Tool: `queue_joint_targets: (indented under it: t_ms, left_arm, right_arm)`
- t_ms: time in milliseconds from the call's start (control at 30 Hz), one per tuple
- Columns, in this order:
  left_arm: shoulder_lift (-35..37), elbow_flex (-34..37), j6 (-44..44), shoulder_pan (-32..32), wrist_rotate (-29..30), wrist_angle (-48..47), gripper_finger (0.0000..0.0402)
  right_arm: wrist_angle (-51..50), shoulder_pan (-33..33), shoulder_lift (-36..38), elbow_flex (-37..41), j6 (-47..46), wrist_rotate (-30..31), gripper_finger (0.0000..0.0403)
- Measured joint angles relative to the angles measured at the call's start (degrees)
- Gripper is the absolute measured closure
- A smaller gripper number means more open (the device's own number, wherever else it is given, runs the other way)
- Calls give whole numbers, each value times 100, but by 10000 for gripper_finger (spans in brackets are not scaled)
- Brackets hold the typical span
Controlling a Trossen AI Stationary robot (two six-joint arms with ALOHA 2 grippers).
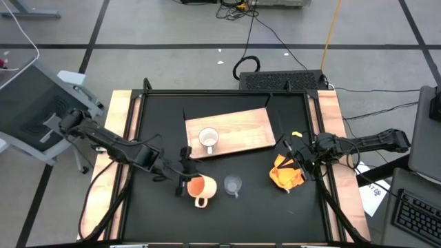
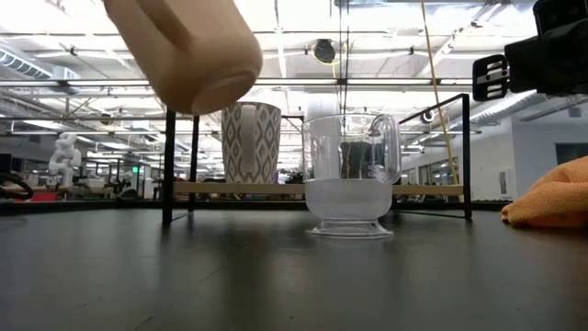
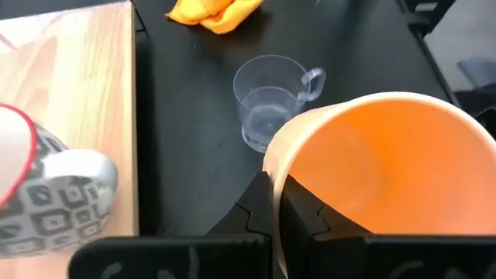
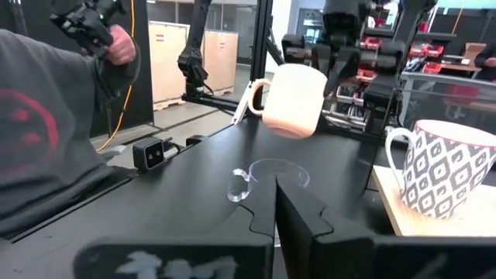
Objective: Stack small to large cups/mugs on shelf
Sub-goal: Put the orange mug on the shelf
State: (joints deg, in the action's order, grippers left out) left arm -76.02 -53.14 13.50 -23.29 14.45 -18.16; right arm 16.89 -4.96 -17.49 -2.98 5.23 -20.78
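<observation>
My left gripper [image 1: 185, 180] is shut on a yellow-orange mug [image 1: 201, 187] and holds it in the air over the black tabletop, near the front left of the shelf [image 1: 241, 124]. A white patterned mug [image 1: 209, 140] stands upright on its base on the shelf's near left part. The clear glass cup [image 1: 233, 184] stands upright on the tabletop just right of the held mug. My right gripper [image 1: 289, 148] waits shut at the table's right, above an orange cloth. My left gripper holds the yellow-orange mug by its rim [image 3: 271, 167], with one finger [image 3: 306, 213] inside the mug and the other outside its wall. The fingers come from the table's left, slanting down. The mug [image 4: 293, 99] hangs clear of the table, tilted, mouth toward the gripper, handle toward the near edge.
An orange cloth [image 1: 286, 175] lies crumpled on the tabletop at the right, near my right gripper. A black frame [image 2: 168, 165] runs round the table's edges. Bare tabletop lies in front of the glass cup. A person in a grey sleeve [image 4: 46, 116] shows beyond the table.
</observation>
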Motion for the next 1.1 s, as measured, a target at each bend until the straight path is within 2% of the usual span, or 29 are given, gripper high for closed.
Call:
queue_joint_targets:
  t_ms: [133, 367, 667, 867, 1100]
  left_arm:
    - [49, 355, -117, 0, -185, 648, 398]
    - [56, 410, -593, 52, -284, 1382, 398]
    - [19, 409, -938, 748, -1075, 2212, 398]
    - [19, 122, -1098, 1400, -1793, 2037, 398]
    - [-126, -765, -1528, 1849, -2298, 1395, 398]
  right_arm:
    - [94, 0, -50, 0, -1, 2, 403]
    - [159, 0, -107, 0, -2, 2, 403]
    - [174, 0, -188, 0, -4, 2, 403]
    - [172, 1, -188, 0, -4, 2, 403]
    - [170, 1, -188, 0, 0, 2, 403]
